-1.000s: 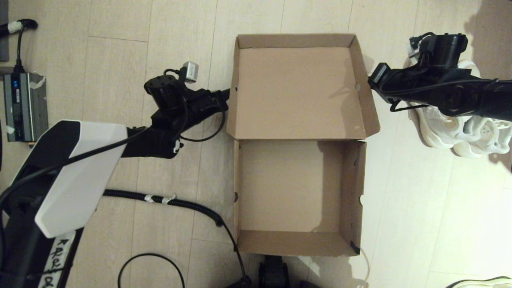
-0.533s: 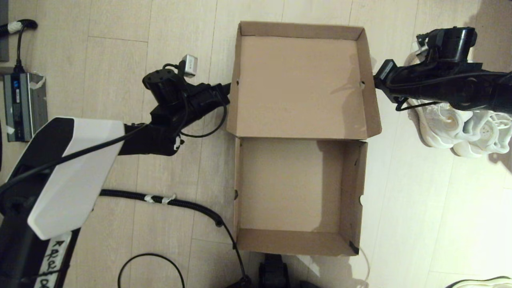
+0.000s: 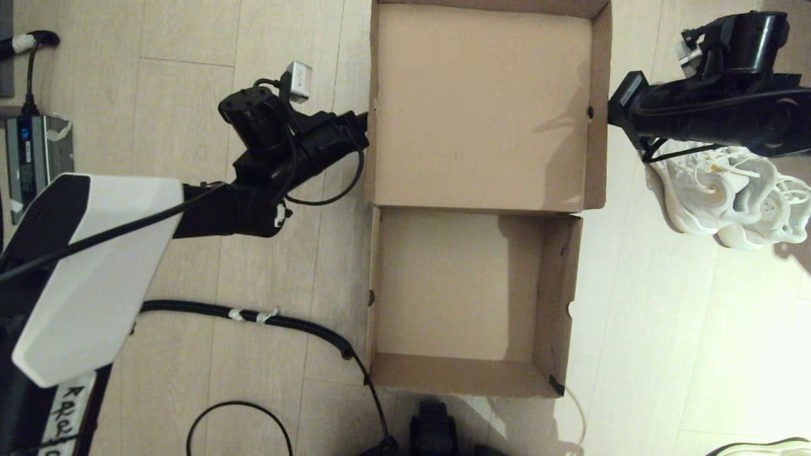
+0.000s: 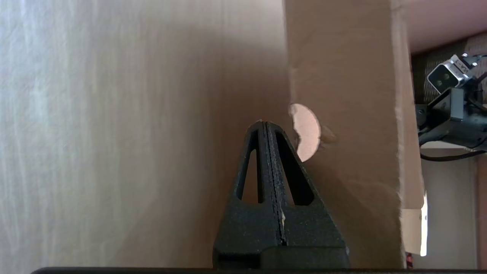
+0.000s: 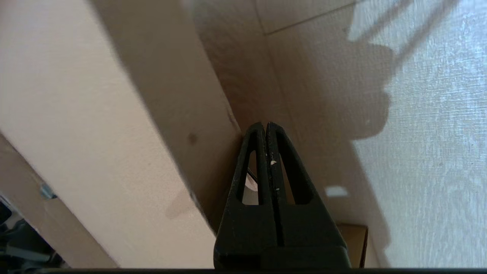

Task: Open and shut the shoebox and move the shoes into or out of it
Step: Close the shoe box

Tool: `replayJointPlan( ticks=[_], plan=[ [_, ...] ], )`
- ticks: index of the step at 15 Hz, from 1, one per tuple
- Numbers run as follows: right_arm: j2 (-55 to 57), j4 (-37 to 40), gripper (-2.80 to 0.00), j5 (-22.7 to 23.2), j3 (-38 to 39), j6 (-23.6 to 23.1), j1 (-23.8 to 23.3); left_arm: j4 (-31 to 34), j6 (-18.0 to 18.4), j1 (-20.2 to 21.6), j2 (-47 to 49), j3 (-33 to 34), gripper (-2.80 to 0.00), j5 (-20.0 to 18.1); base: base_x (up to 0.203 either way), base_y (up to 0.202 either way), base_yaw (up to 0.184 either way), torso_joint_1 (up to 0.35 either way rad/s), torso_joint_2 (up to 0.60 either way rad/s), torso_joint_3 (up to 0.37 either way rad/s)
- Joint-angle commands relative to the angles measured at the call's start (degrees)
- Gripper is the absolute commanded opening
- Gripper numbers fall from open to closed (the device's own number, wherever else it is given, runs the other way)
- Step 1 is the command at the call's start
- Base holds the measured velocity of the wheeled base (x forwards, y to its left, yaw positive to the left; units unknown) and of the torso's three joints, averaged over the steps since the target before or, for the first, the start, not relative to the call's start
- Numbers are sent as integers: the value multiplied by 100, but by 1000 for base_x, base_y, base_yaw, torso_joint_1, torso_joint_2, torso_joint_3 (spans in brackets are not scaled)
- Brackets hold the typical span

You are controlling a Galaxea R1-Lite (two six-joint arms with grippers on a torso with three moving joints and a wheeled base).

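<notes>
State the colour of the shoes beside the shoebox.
White shoes, clearest in the head view.

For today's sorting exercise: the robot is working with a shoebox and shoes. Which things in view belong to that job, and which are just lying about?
Belong to the job:
- shoebox, open and empty
- its lid, raised
- shoes, on the floor to the right
- left gripper and right gripper, shut, at the lid's sides

Lying about:
- grey power unit
- black cables
</notes>
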Motion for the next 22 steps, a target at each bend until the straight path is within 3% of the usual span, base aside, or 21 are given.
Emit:
replayJointPlan(
  ticks=[1, 8, 14, 18, 22],
  plan=[
    [-188, 6, -280, 8, 75, 24, -1, -20, -14, -46, -125, 4, -280, 25, 0, 0, 0, 0, 0, 0],
    [-453, 160, -280, 8, 97, 33, -10, -14, -142, -129, -423, 5, -280, 53, 0, 0, 0, 0, 0, 0],
    [-606, 288, -280, 65, 97, 24, -1, -98, -1708, -180, -660, 5, -280, -138, 0, 0, 0, 0, 0, 0],
    [-667, 296, -280, 122, 97, 24, -1, -613, -3267, -179, -776, 5, -280, -256, 0, 0, 0, 0, 0, 0],
    [-743, 384, -280, 131, 97, 24, -1, -1106, -4390, -158, -739, 5, -280, -429, 0, 0, 0, 0, 0, 0]
  ],
)
